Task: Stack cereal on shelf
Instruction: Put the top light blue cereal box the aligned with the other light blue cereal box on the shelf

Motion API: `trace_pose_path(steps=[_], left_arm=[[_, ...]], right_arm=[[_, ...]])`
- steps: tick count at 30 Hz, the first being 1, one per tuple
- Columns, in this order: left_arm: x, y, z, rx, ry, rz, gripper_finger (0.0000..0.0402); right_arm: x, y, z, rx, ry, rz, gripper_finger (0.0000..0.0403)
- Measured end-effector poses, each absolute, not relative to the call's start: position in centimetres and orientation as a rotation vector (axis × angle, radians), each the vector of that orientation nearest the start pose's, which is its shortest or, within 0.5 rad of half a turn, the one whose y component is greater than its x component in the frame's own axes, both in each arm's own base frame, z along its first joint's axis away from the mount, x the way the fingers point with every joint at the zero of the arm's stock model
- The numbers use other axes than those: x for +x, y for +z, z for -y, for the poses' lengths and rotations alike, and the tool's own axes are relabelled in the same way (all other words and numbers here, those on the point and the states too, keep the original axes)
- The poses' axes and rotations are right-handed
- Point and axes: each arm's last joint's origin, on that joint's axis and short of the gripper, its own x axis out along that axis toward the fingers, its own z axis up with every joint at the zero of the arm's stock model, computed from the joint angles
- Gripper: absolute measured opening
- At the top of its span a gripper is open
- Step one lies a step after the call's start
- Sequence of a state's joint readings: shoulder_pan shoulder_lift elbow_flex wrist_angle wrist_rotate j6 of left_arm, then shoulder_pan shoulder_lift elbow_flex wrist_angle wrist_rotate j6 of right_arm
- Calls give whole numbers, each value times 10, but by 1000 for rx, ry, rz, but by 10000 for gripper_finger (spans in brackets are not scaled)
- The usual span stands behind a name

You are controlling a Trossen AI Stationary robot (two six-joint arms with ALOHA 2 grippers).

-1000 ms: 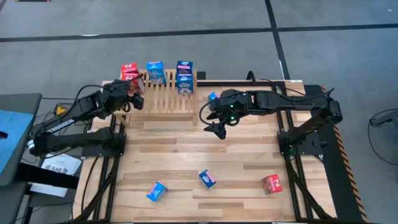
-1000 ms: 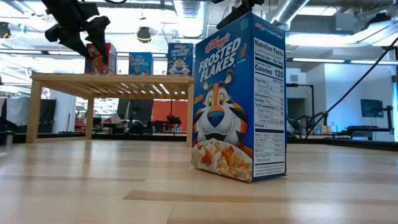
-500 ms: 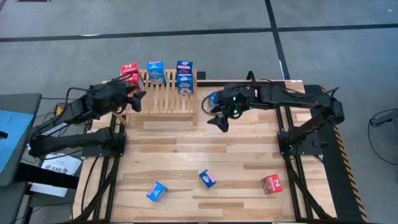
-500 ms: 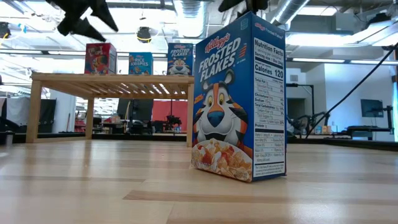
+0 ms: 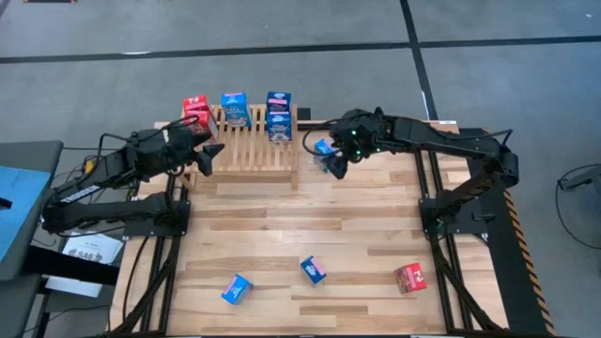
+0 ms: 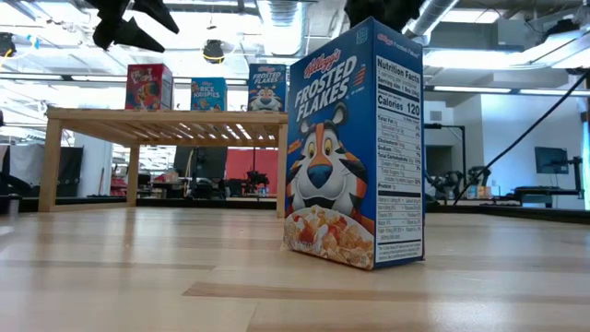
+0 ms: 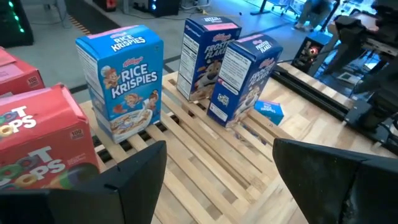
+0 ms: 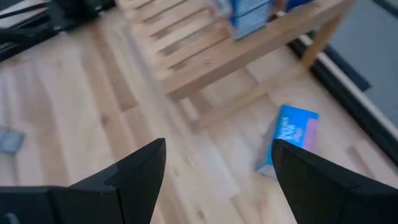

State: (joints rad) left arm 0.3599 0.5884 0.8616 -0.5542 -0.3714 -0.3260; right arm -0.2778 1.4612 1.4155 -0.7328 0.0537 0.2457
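Just beyond the right gripper (image 8: pixel 214 180): blue cereal box (image 8: pixel 290 138).

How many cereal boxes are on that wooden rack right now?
5. On the rack: a red Froot Loops box, another red box behind it, a Rice Krispies box, and two Frosted Flakes boxes, one just behind the other. None seems hidden.
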Motion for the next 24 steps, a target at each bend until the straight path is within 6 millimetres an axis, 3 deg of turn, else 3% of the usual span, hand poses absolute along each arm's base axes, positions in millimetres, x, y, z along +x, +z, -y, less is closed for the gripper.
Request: trace_pose_path(steps=[10,24], left_arm=[[100,348,-49,-308,767,-166,283],[100,348,-49,-309,768,-167,283]], right_arm=[[291,310,103,350,-495,-773,317],[293,279,122,371,-551,-760,317]])
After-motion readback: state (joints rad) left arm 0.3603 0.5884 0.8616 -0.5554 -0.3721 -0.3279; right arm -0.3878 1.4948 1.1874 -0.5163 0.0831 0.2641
